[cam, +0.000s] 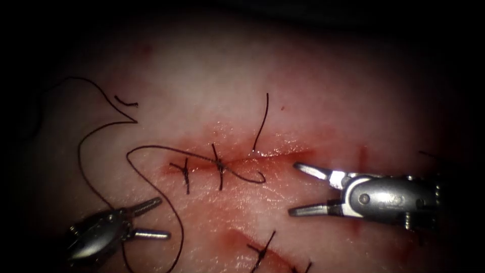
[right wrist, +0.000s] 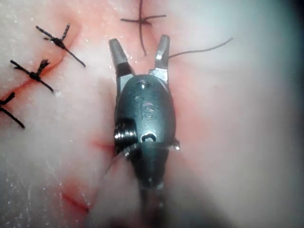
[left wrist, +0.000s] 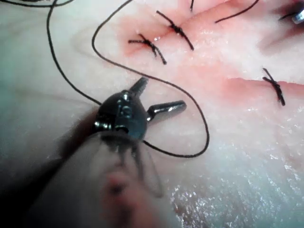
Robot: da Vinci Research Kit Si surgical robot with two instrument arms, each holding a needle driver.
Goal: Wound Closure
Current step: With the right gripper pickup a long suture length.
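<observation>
Currently both pincers wide open, empty: left pincer (cam: 151, 218) below-left of cut (cam: 237, 162), right pincer (cam: 298, 189) at cut's right end; thread (cam: 151, 147) loose across tissue (cam: 313, 91); needle unseen.

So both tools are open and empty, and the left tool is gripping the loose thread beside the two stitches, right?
Not quite. In the endoscope view the left tool is open too, and the thread runs past it without being held. The right tool is open and holds nothing, just right of the cut. No needle is in sight.
</observation>
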